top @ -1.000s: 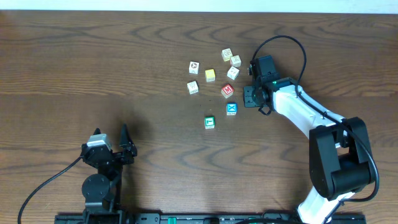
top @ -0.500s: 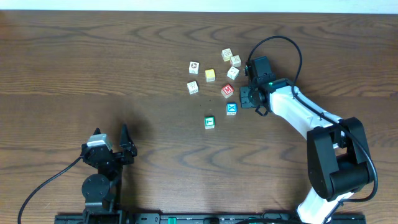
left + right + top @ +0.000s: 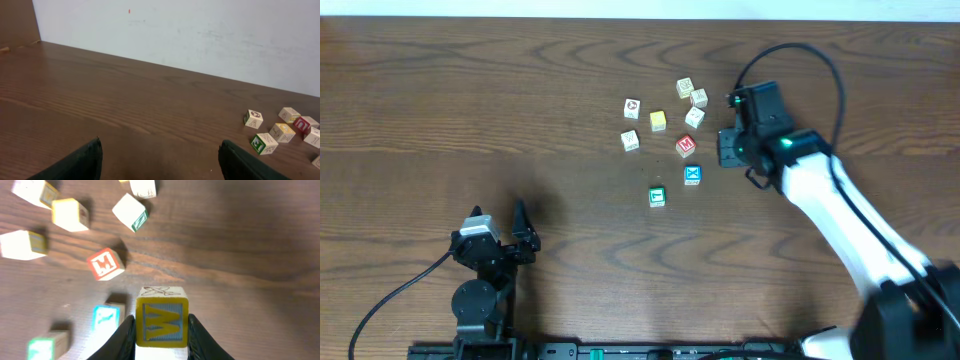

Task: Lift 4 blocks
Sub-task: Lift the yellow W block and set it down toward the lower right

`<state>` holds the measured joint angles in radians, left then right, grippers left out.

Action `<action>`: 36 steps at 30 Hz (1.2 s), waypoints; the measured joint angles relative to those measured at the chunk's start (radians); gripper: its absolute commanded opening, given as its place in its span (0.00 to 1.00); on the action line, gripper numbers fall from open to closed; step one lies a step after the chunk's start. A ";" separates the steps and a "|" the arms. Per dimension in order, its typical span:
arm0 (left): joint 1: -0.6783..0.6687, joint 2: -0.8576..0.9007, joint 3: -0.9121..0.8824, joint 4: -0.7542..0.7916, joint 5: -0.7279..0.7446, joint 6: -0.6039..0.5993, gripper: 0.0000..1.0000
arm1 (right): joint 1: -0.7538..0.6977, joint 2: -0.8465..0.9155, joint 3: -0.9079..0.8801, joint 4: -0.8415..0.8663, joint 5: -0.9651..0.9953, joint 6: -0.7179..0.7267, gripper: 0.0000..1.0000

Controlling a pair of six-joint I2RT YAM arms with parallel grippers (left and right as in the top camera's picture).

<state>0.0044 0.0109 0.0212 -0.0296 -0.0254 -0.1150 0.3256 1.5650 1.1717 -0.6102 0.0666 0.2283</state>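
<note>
At the right side of the table (image 3: 470, 90), your right gripper (image 3: 161, 330) was clenched on the yellow-orange block (image 3: 162, 311). One finger pressed each side, and the block's yellow W face was turned to the wrist camera. That block was up off the wood. Near the held block you had the red M block (image 3: 105, 264) lying flat on the tabletop. The blue-faced block (image 3: 106, 321) sat close by, with the teal-green block (image 3: 42, 347) just past it. All three were apart from one another and from the fingers. The pale yellow cube (image 3: 70, 214) and the white cubes (image 3: 22, 245) lay beyond in a loose cluster. Your left gripper (image 3: 160, 150) sat at the table's near left, jaws spread wide, well apart from every block.
</note>
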 measured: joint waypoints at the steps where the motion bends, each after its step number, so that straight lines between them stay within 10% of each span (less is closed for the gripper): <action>1: 0.000 0.000 0.000 0.000 0.000 0.000 0.75 | 0.000 -0.040 0.000 -0.026 0.001 0.002 0.22; 15: 0.000 0.000 0.000 0.000 0.000 0.000 0.75 | 0.000 -0.244 -0.009 -0.425 0.002 0.119 0.15; 36: 0.000 0.000 0.000 0.000 0.000 0.000 0.75 | 0.074 -0.242 -0.453 -0.049 -0.095 0.235 0.23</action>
<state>0.0044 0.0109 0.0212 -0.0296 -0.0254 -0.1150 0.4000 1.3228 0.7185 -0.6594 -0.0284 0.4637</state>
